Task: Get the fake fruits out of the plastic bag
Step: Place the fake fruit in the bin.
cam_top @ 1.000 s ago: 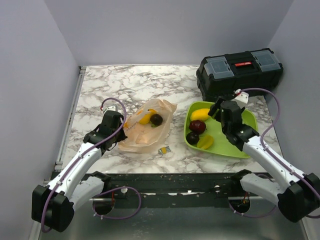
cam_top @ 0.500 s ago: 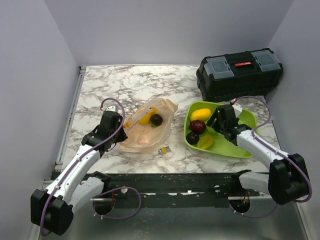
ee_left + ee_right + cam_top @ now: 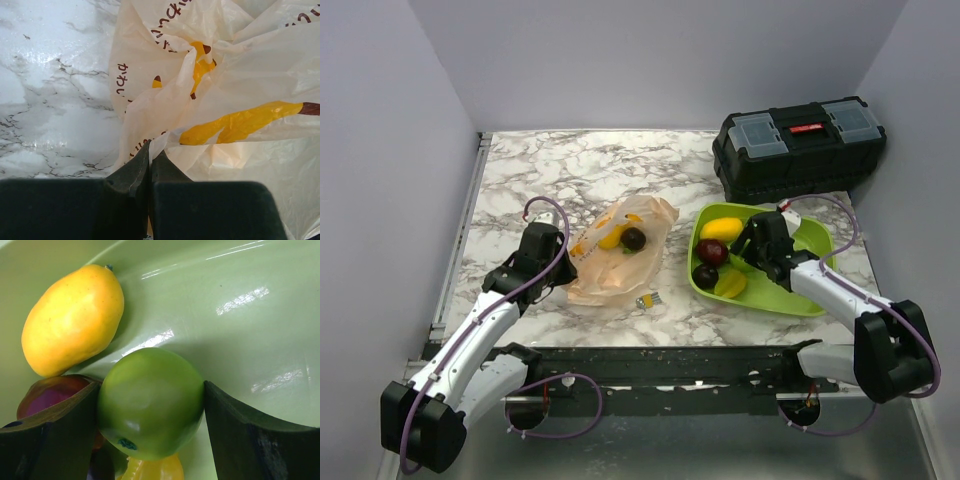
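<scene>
Right arm has dropped low into the lime tray (image 3: 812,238) since a second ago. The right gripper (image 3: 150,387) is clamped on the green apple (image 3: 150,405), just beside a yellow oval fruit (image 3: 72,320). Left gripper (image 3: 150,156) is pinched shut on the plastic bag (image 3: 240,75), with a small yellow fruit (image 3: 611,238) and a dark fruit (image 3: 633,239) inside it.

Bright and even in the top view, lit from above. Soft, faint shadows beside the black toolbox (image 3: 800,150). Sharp all over there. White shine on the marble table (image 3: 45,60) at the upper left of the left wrist view. Glowing plastic bag (image 3: 225,65), crisp in the middle. Dark, blurry bottom edge. White streaks of glare on the green tray (image 3: 240,300) at the upper right of the right wrist view. Soft shine on the green apple (image 3: 150,400). Deep shade at the lower left.
</scene>
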You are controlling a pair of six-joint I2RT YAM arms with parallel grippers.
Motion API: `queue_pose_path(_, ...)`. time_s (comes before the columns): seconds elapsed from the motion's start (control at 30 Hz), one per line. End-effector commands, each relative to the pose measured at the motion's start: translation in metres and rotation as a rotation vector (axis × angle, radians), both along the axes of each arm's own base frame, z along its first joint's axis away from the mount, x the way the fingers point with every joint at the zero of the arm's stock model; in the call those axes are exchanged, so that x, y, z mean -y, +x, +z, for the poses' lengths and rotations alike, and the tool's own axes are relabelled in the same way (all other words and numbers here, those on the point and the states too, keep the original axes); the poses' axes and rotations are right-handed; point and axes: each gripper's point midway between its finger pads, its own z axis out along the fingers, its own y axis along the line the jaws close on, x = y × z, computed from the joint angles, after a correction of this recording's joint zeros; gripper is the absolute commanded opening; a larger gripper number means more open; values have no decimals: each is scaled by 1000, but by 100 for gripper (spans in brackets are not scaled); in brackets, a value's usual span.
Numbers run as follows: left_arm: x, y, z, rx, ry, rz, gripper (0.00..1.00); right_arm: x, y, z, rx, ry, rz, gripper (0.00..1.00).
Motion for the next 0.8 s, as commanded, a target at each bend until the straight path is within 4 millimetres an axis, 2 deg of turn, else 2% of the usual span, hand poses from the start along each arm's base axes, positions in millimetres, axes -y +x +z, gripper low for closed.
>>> queue_pose_path(0.0,5,1,4,17,-33,-10,2,0,-1,-6,-2,11,-4,47)
queue_pose_path(0.3,6,1,2,15,-38,-16,2,2,1,3,18,-5,15,99)
queue_pose_path(0.4,6,1,2,17,-38,-19,2,3,3,16,42,-19,26,100)
queue_pose_path(0.53,11,0,3,18,-55,-41,2,3,7,43,91,-27,40,100)
queue_pose_path(0.7,20,-1,3,23,-88,-86,2,-1,14,87,185,-29,86,100)
queue_pose_path(0.77,25,-2,3,28,-112,-116,0,-9,17,106,235,-5,134,100)
